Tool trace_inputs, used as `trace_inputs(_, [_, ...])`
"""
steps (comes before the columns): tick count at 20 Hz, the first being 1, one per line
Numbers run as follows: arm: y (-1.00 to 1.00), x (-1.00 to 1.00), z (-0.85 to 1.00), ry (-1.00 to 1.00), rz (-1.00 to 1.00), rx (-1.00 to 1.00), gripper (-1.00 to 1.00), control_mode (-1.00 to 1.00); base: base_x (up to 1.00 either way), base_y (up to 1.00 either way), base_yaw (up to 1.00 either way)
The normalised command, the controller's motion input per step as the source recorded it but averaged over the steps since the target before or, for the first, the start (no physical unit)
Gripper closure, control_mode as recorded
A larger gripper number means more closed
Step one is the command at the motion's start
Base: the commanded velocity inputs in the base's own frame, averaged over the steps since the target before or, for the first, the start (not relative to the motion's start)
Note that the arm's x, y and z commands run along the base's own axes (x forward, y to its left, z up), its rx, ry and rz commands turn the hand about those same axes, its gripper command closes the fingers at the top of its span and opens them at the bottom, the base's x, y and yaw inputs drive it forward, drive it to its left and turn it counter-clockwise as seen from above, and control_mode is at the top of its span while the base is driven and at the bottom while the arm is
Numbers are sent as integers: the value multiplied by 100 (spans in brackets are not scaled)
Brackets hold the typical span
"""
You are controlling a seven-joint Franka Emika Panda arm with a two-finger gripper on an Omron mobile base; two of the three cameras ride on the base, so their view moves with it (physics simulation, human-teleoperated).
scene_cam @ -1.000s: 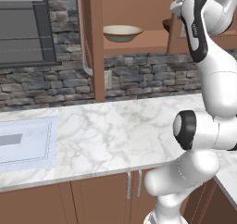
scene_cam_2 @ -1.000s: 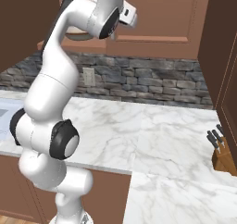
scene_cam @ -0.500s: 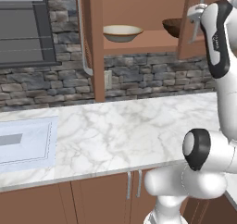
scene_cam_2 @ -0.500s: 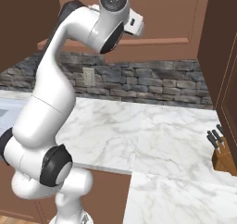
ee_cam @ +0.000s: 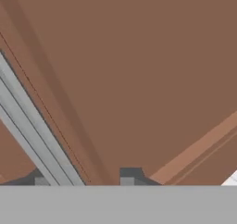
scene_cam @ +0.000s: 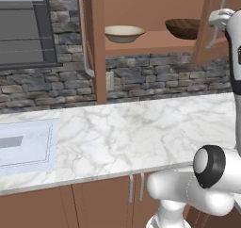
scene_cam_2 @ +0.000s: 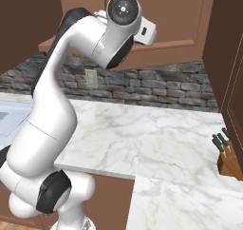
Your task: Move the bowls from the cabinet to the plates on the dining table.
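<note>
The cabinet [scene_cam: 150, 5] stands open above the counter, both doors swung out. On its shelf sit the cream bowl [scene_cam: 124, 33] at the left and the dark brown bowl [scene_cam: 183, 28] at the right. My hand is up at the right door [scene_cam: 207, 43], beside its silver handle [scene_cam: 214, 34]. In the hand view my gripper [ee_cam: 85, 177] is open against the door panel, and the handle bar [ee_cam: 28, 121] runs down close to the left fingertip [ee_cam: 41, 179]. Nothing is held. The plates and the dining table are out of view.
A marble counter [scene_cam: 141, 128] runs below the cabinet with a pale sink [scene_cam: 23, 144] at its left end. The stone backsplash [scene_cam: 155, 78] rises behind it. A knife block [scene_cam_2: 228, 155] stands at the counter's right end.
The right door has swung wider with my hand, uncovering the dark brown bowl. My arm has moved right, and the jaws have spread apart off the handle.
</note>
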Motion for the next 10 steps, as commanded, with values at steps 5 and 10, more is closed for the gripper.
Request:
trace_inputs(5, [-61, -63, 0, 0, 0, -4, 100, -100, 0, 0, 0])
trace_inputs(10, [-64, -75, 0, 0, 0, -3, 100, -100, 0, 0, 0])
